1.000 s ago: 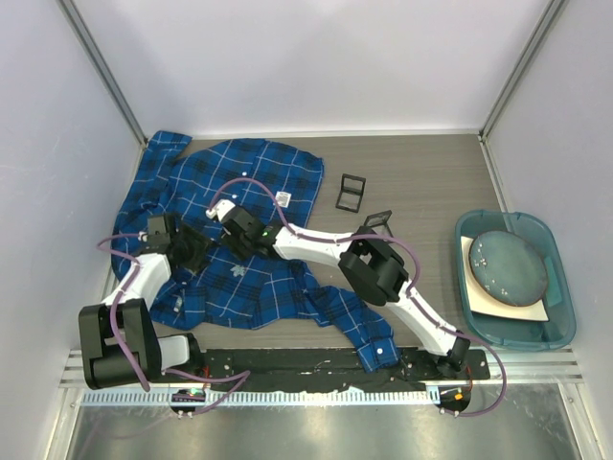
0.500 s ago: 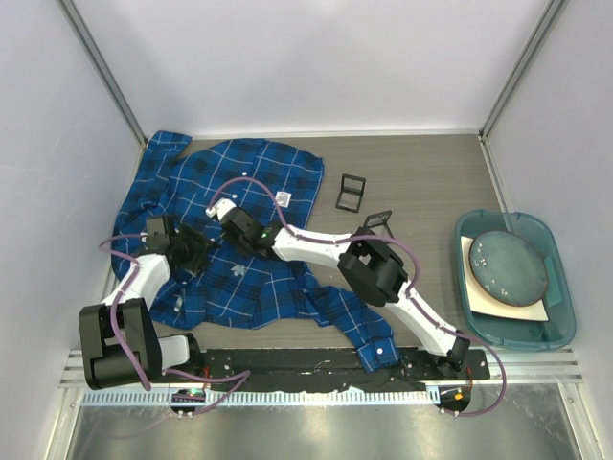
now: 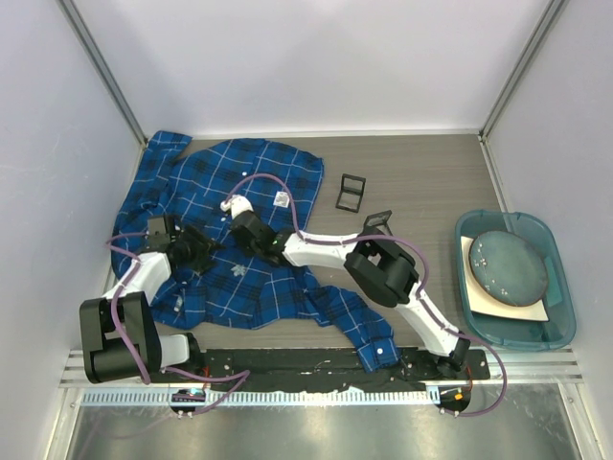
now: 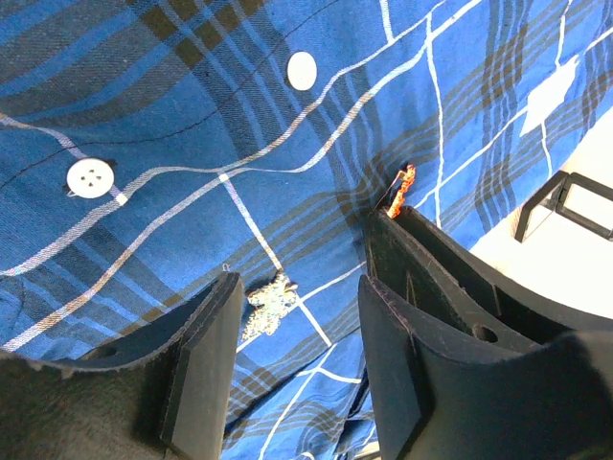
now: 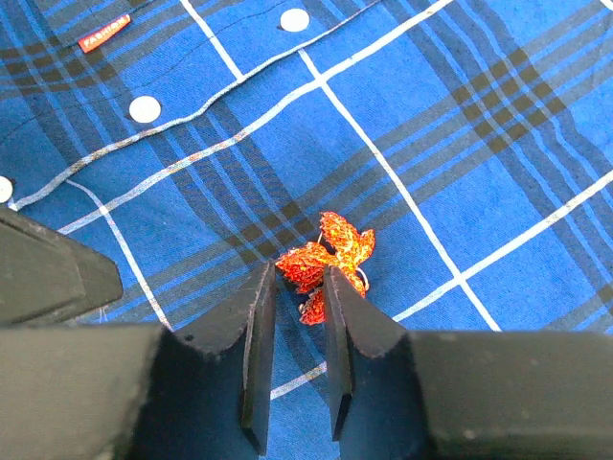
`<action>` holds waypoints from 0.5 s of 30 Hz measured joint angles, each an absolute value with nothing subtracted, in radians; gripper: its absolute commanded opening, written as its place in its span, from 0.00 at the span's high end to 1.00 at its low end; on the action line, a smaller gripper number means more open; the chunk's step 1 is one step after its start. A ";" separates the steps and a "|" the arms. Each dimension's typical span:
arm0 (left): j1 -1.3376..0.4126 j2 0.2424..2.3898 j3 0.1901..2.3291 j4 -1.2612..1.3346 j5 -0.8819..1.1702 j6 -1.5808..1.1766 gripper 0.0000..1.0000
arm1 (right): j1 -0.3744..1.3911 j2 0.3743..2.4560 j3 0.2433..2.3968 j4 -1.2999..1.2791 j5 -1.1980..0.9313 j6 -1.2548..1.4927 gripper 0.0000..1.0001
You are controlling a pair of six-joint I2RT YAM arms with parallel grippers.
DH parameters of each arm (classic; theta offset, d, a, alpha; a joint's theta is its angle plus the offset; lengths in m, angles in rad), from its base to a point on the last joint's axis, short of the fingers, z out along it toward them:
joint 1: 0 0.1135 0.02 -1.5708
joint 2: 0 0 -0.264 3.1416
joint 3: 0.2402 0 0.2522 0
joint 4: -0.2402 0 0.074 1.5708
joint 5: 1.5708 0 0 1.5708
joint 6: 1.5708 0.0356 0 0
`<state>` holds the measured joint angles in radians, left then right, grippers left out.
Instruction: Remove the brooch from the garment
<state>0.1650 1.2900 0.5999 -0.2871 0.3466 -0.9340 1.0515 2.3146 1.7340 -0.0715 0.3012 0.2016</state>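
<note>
Surface: we look down on a brown wood-grain table [image 3: 421, 172] boxed in by pale walls, with both arm bases at its near edge.
Shirt: we see the blue and navy plaid shirt [image 3: 259, 287] spread flat over the left half of the table. One sleeve trails toward the near edge.
Orange brooch: we find the orange brooch [image 5: 330, 247], leaf-shaped and glittery, on the shirt front. It lies on a blue patch just beside a diagonal white line.
Right gripper: the right gripper [image 5: 299, 273] reaches left across the shirt. Its jaws are drawn in narrow on the orange brooch, whose near lobes sit between the two tips and touch both.
Silver brooch: a small pale silver brooch [image 4: 268, 305] also lies on the fabric, near the orange one.
Left gripper: the left gripper [image 4: 297, 283] hangs low over the shirt with its jaws standing apart. The silver brooch lies in the gap and touches neither finger. A sliver of the orange brooch shows just beyond its right finger.
Buttons: we count white buttons [image 4: 91, 177] along the placket in both wrist views.
Labels: a small red tag [image 5: 103, 33] sits near the buttons, and a white label [image 3: 283, 199] is near the shirt's right edge.
Off the shirt: two black frames [image 3: 351, 193] stand on bare table to the right. A teal tub [image 3: 517, 335] at the far right holds a round grey disc [image 3: 512, 264] on a cream board.
</note>
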 measured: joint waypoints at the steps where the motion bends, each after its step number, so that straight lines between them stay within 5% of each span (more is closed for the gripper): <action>1: 0.165 1.290 0.601 -0.287 0.350 -0.934 0.46 | 1.052 2.304 1.712 -0.051 0.303 0.213 0.73; 15: 0.091 1.351 0.679 -0.282 0.368 -0.934 0.60 | 1.030 2.147 1.366 0.251 0.287 0.362 0.72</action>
<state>0.0910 1.3514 0.6788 -0.2817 0.3676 -0.9337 1.0298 2.1468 1.3659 0.2508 0.2871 0.3622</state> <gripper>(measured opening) 0.429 0.277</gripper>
